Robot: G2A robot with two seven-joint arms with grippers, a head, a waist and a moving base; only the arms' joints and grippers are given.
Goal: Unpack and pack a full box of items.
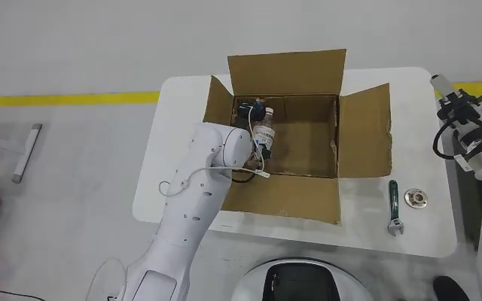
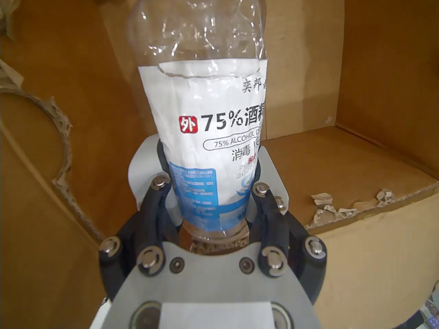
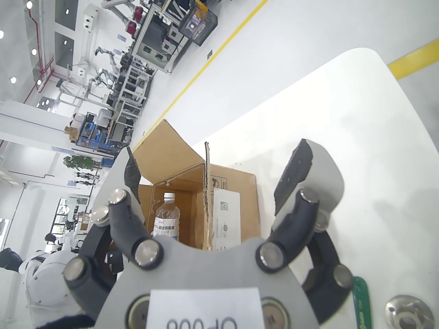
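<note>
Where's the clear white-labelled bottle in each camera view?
Top view: bottle inside the cardboard box, at the end by the arm.
Left wrist view: bottle held in the left gripper, box walls behind.
Right wrist view: bottle far off inside the box, beyond the right gripper.
Shared landmark: the box.

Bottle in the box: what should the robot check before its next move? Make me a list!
1. Left gripper shut on the clear plastic bottle with white-and-blue label: ok.
2. Brown cardboard box flaps open above it: ok.
3. Bottle lifted off the box floor: cannot tell.
4. Right gripper open, empty, away from the box: ok.
5. Green-handled wrench and round metal fitting on the white table, outside the box: ok.
</note>
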